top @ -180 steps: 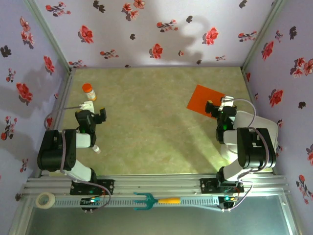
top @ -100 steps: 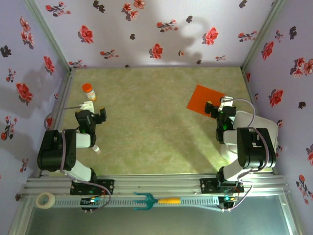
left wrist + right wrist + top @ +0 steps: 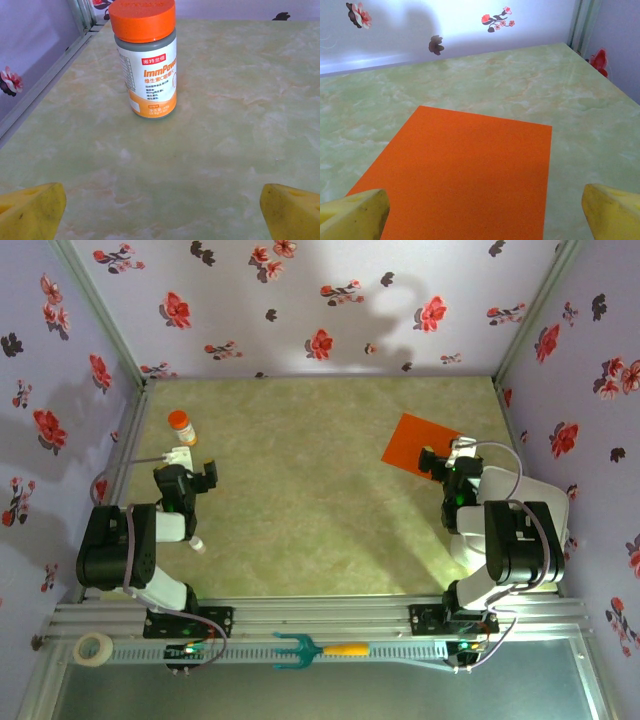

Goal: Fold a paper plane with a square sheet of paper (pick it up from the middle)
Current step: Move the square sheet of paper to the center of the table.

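The square sheet of paper (image 3: 418, 443) lies flat and unfolded on the table at the right, orange-red, one corner pointing away. In the right wrist view the sheet (image 3: 465, 170) spreads out just ahead of my open right gripper (image 3: 482, 212), whose yellow fingertips (image 3: 355, 212) stand wide apart above its near part. From above, the right gripper (image 3: 440, 462) sits at the sheet's near edge. My left gripper (image 3: 197, 473) rests at the left of the table, open, its yellow fingertips (image 3: 30, 212) holding nothing. No paper plane shape is seen.
A small bottle (image 3: 181, 427) with an orange cap stands upright ahead of the left gripper, also the bottle (image 3: 146, 60) in the left wrist view. A teal fork tool (image 3: 310, 648) and a tape roll (image 3: 93, 647) lie on the front rail. Flowered walls close three sides.
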